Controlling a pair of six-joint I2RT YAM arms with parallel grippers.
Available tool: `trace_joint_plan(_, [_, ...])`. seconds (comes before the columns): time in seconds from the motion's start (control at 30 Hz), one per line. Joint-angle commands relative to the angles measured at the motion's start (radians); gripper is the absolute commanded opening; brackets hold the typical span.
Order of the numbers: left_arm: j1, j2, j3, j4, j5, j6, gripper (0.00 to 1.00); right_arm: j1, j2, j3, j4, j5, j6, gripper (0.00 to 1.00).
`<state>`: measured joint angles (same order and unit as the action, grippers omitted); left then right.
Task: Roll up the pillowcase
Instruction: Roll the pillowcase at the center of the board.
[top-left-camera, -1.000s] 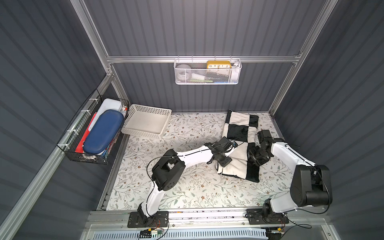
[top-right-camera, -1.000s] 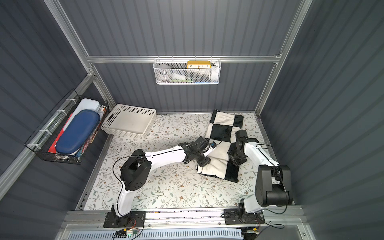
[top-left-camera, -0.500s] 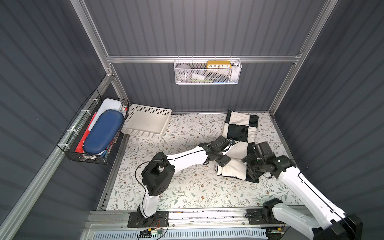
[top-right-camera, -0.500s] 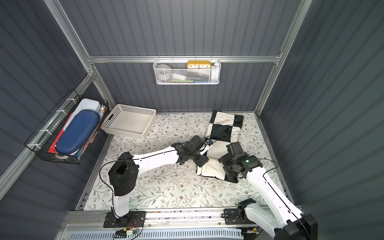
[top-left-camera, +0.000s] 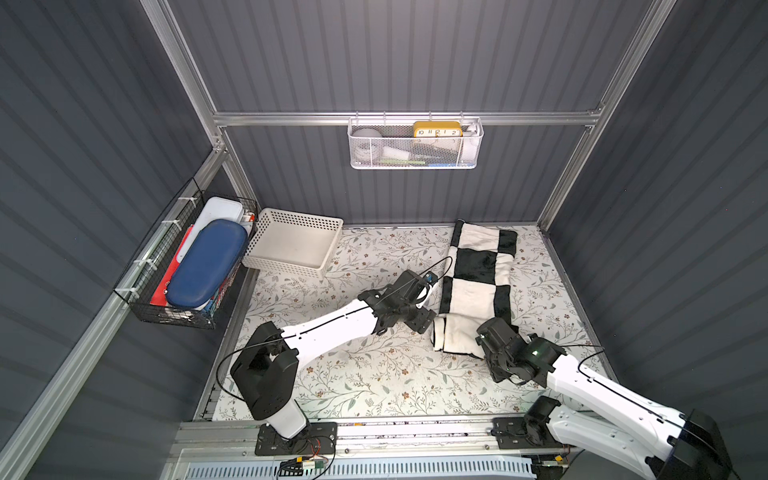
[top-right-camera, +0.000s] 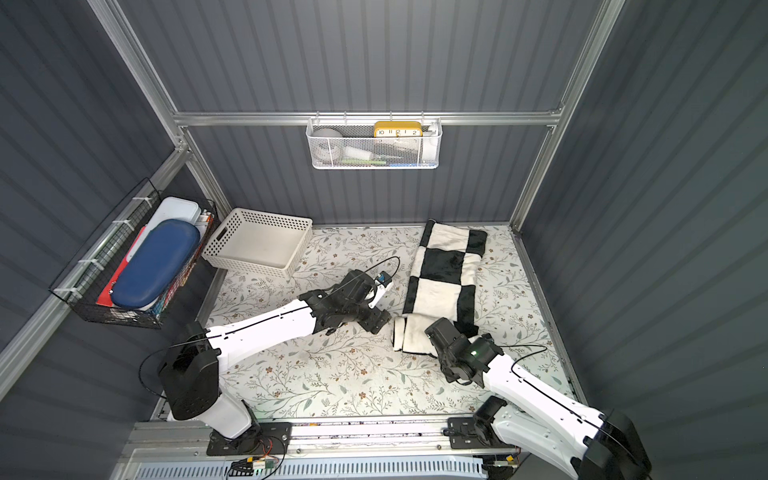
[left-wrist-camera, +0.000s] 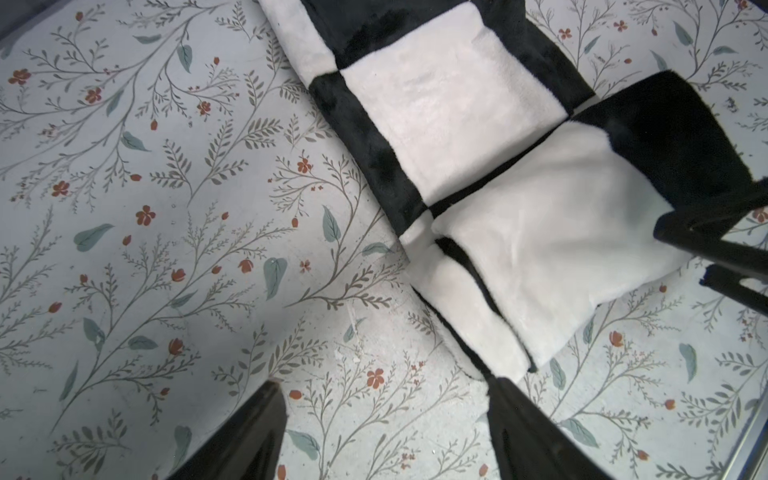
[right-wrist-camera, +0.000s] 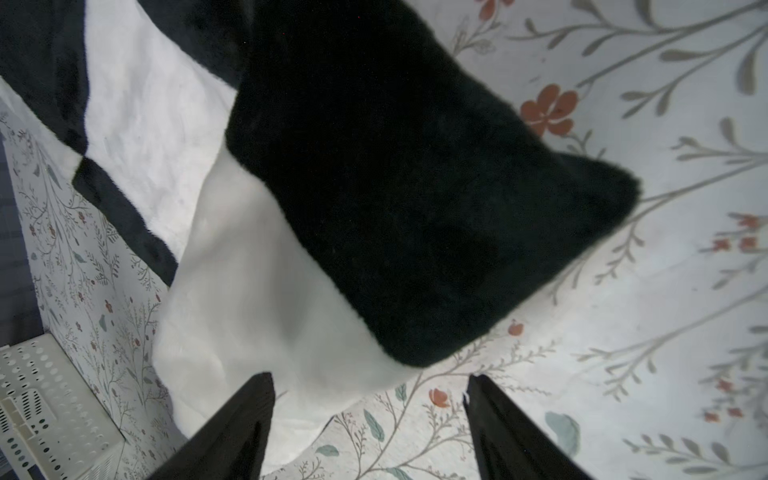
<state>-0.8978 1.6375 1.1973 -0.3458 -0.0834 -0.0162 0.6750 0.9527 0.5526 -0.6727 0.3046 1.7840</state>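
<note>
The pillowcase (top-left-camera: 478, 266) (top-right-camera: 440, 291), a black and white checked plush cloth, lies as a long strip at the right back of the table in both top views. Its near end is folded over into a thick lump. My left gripper (top-left-camera: 422, 322) (left-wrist-camera: 384, 415) is open over the floral cover, just left of that near end, with nothing between its fingers. My right gripper (top-left-camera: 492, 332) (right-wrist-camera: 370, 399) is open at the front edge of the lump. In the right wrist view one finger (right-wrist-camera: 237, 428) lies over the white plush (right-wrist-camera: 257, 291); the other is over bare cover.
A white perforated basket (top-left-camera: 291, 245) stands at the back left. A black wire basket (top-left-camera: 187, 262) with a blue case hangs on the left wall. A white mesh basket (top-left-camera: 415, 143) hangs on the back wall. The right wall runs close beside the cloth.
Both grippers have opened and let go of the cloth. The right arm swung back toward the front edge. The left gripper slid left off the cloth.
</note>
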Motion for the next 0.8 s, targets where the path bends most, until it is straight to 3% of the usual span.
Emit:
trace_joint_plan(0.0, [-0.002,-0.018,-0.003,-0.003,0.004,-0.015,0.8,0.009,0.057,-0.009,0.029,0.05,0.093,0.78])
trace_joint_plan(0.1, [-0.002,-0.013,0.007,-0.01,0.009,-0.016,0.8,0.031,0.12,-0.028,0.059,0.037,0.159,0.78])
trace_joint_plan(0.27, [-0.002,-0.023,0.003,-0.013,0.026,-0.027,0.8,0.099,0.191,-0.003,0.055,0.195,0.26,0.78])
trace_joint_plan(0.4, [-0.002,-0.036,-0.006,-0.006,0.019,-0.028,0.8,0.1,0.241,-0.055,0.187,0.259,0.266,0.7])
trace_joint_plan(0.5, [-0.001,-0.053,-0.009,-0.002,0.017,-0.024,0.8,0.1,0.292,-0.057,0.185,0.308,0.269,0.58])
trace_joint_plan(0.63, [-0.002,-0.067,-0.012,-0.004,0.002,-0.015,0.8,0.098,0.3,-0.085,0.214,0.31,0.274,0.26])
trace_joint_plan(0.77, [-0.002,-0.065,-0.014,-0.007,0.006,-0.011,0.8,0.098,0.221,-0.053,0.148,0.267,0.251,0.14])
